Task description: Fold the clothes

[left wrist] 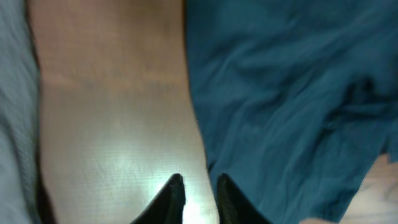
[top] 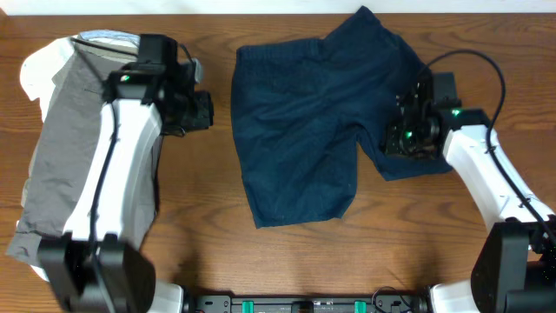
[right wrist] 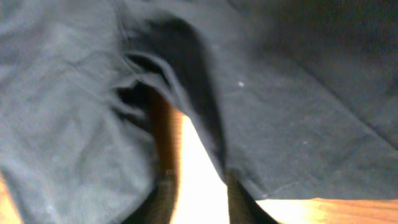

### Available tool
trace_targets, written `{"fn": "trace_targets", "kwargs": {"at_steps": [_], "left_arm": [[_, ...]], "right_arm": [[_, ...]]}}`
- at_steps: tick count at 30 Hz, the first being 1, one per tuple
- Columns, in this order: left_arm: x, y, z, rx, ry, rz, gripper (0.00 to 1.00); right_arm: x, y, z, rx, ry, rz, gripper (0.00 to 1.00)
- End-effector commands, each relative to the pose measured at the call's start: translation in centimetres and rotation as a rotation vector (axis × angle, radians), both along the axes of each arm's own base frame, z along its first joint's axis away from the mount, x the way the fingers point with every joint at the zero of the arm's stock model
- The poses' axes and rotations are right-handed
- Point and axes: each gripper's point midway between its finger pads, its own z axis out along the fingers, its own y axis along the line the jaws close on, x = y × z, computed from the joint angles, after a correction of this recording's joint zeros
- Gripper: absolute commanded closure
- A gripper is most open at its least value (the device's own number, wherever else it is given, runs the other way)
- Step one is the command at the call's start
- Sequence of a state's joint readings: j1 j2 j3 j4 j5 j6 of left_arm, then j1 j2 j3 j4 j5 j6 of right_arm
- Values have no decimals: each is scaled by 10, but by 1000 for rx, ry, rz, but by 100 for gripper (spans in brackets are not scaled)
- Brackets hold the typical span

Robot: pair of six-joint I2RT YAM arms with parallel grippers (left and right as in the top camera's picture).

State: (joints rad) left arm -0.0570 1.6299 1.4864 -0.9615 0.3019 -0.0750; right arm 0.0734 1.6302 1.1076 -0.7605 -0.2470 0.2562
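The dark navy shorts [top: 295, 130] lie flat mid-table, waistband at the back and both legs toward the front and right. My left gripper [top: 204, 109] hovers just left of the shorts. In the left wrist view it [left wrist: 200, 186] is open only a narrow way, with bare wood between the fingertips and the shorts' edge [left wrist: 292, 106] beside the right one. My right gripper [top: 398, 143] is over the notch between the two legs. In the right wrist view it [right wrist: 200, 193] stands slightly open over bright wood, with navy cloth [right wrist: 298, 112] on both sides and none between the fingers.
Grey shorts [top: 65, 148] lie along the table's left side under my left arm, on top of a white garment [top: 39, 74]. Their grey cloth [left wrist: 12, 112] shows at the left edge of the left wrist view. Brown table top [top: 200, 217] surrounds the navy shorts.
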Motion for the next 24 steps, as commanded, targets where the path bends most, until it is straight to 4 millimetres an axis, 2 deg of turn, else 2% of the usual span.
{"fn": "trace_targets", "kwargs": {"at_steps": [1, 6, 11, 17, 24], "left_arm": [[8, 0, 20, 18, -101, -50, 76], [16, -1, 22, 17, -133, -50, 75], [32, -1, 16, 36, -166, -77, 71], [52, -2, 6, 35, -197, -76, 67], [71, -3, -3, 34, -229, -75, 64]], "right_arm": [[-12, -8, -25, -42, 43, -84, 92], [-25, -21, -51, -100, 61, -129, 99], [-41, -35, -74, -167, 76, -170, 99], [-46, -50, -88, -213, 62, -247, 99], [-54, -90, -97, -287, 83, -411, 99]]}}
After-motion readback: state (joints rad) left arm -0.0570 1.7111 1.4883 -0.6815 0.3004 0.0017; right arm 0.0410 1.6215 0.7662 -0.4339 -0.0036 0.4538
